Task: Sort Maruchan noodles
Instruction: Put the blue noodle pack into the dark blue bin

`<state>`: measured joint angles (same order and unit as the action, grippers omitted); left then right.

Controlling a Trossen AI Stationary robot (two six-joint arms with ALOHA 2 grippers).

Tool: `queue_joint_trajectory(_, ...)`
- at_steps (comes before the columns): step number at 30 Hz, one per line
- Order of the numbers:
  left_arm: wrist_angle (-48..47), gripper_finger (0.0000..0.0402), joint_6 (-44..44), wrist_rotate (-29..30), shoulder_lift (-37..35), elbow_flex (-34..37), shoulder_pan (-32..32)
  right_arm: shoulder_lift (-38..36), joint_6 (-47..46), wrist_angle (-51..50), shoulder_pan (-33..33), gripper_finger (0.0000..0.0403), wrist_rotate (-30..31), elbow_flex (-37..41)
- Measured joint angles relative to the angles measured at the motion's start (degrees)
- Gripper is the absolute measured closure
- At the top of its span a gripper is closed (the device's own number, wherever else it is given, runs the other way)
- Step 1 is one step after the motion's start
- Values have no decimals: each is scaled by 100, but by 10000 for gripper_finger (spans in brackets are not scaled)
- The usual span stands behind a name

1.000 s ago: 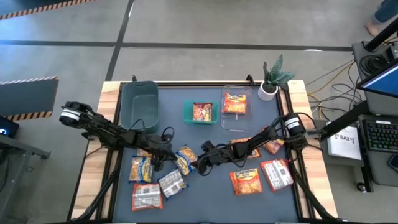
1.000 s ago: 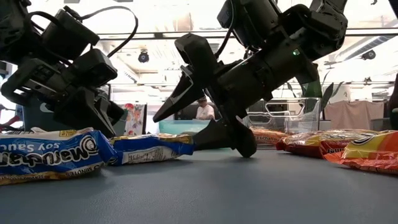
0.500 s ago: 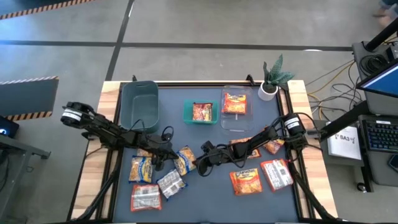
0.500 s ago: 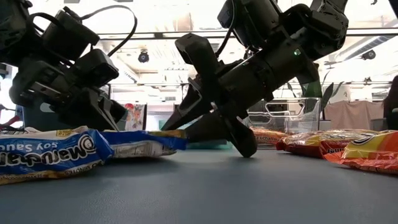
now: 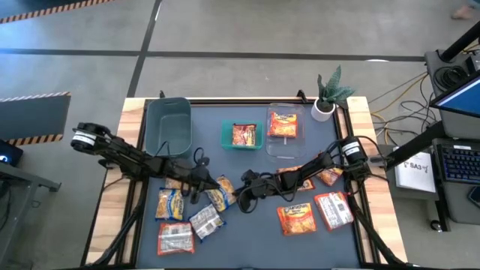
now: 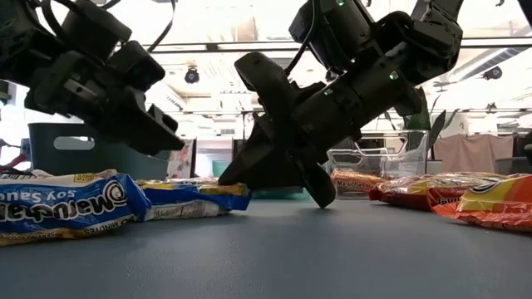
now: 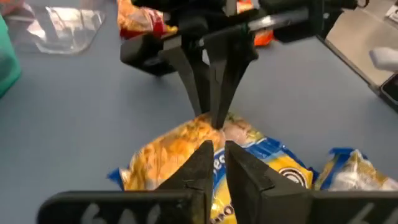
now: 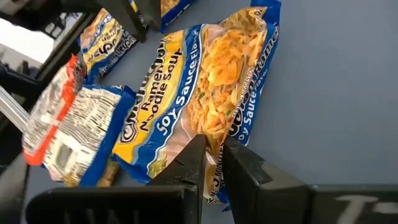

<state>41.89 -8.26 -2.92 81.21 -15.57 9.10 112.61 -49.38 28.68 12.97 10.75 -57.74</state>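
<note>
While left gripper (image 5: 208, 180) hovers, right gripper (image 5: 237, 196) seemingly pinches yellow-and-blue packet (image 5: 220, 193).

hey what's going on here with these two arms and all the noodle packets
The robot is sorting ramen packets on a table. The right gripper has pinched the edge of a yellow-and-blue packet near the middle. The left gripper, closed and empty, hangs just above the packet's other end. One packet lies in the green bin and one in the clear bin; others lie loose.
</note>
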Motion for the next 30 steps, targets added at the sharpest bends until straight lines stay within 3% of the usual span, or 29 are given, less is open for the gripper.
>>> queue_joint_trajectory(9, -283, 259, -1184, -39, -42, -44, -390, -32, 554, 5, 10, 365, 38, 0)
queue_joint_trajectory(17, -403, 151, -1082, -61, 13, -42, -404, -49, 1484, -402, 129, 365, 379, -371)
queue_joint_trajectory(24, -416, 121, -768, 55, 10, -42, -410, -39, 2276, -2290, 283, 382, 891, -1224)
queue_joint_trajectory(30, -142, 120, 34, 56, -7, -64, -410, -36, 2853, -2591, 343, 394, 1069, -1571)
